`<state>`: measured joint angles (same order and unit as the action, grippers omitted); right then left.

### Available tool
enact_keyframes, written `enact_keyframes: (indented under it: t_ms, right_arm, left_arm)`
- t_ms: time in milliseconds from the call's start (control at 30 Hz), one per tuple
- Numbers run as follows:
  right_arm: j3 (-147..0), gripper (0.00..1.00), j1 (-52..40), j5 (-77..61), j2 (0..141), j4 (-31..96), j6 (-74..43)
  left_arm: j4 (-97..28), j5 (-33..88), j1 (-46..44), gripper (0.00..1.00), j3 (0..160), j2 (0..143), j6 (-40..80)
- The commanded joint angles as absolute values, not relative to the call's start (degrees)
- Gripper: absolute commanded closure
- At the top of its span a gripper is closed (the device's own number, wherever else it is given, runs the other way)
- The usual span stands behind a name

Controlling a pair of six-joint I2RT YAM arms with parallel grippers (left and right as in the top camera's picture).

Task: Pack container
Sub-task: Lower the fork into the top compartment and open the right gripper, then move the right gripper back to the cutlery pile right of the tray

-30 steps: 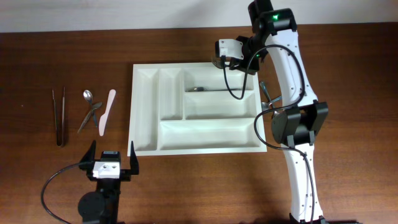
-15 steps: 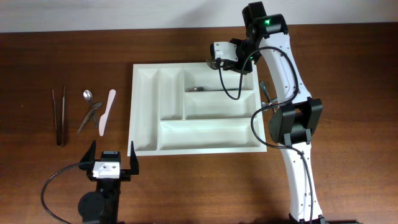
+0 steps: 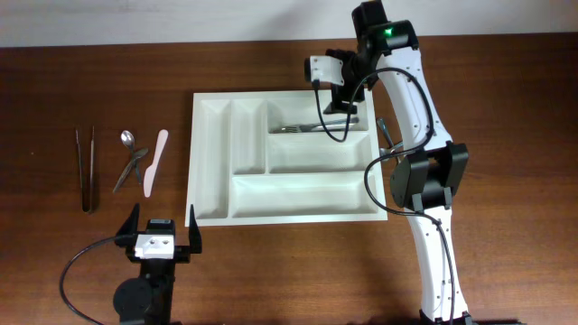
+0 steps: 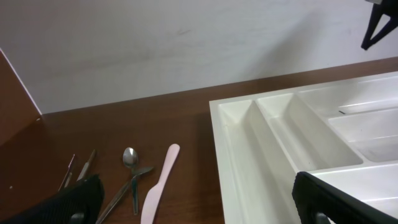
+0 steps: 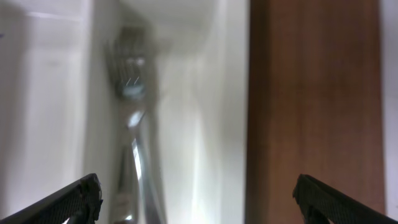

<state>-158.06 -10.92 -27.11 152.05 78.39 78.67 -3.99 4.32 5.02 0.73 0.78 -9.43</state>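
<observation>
Right pincer point(image 5: 196, 196) has sprung wide open since a second ago, and you've let go of the fork point(image 3: 293, 128): it lies flat in the top long compartment of the tray point(image 3: 209, 162), which sits in the middle of the desk point(image 3: 54, 90). Your left pincer point(image 3: 163, 213) hangs wide open, empty, just off the tray's near-left corner. Spoon point(image 3: 127, 137), spatula point(image 3: 153, 162) and tweezers point(image 3: 86, 171) lie left of it.

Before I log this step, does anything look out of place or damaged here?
Nothing is spilled or damaged. The spoon, left of the container, lies crossed with another metal utensil; the fork lies lengthwise in its compartment.
</observation>
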Motion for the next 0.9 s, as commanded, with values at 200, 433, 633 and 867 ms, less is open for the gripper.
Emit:
enact_keyframes:
  t_ms: [200,433,633,867]
  right_arm:
    - [-169.62,0.01,-8.82,-20.53,149.69,75.66,54.17]
    - [-169.88,0.01,-2.96,-3.20,149.73,81.38,22.22]
    - [-169.88,0.01,1.32,-10.83,149.73,92.66,9.50]
    - [-169.51,0.03,5.28,-12.23,149.73,97.34,-0.27]
  left_arm:
    - [-4.14,5.15,5.32,0.01,0.49,0.30,-9.98]
    - [-4.14,5.15,5.32,0.01,0.49,0.30,-9.98]
    - [-4.14,5.15,5.32,0.01,0.49,0.30,-9.98]
    - [-4.14,5.15,5.32,0.01,0.49,0.30,-9.98]
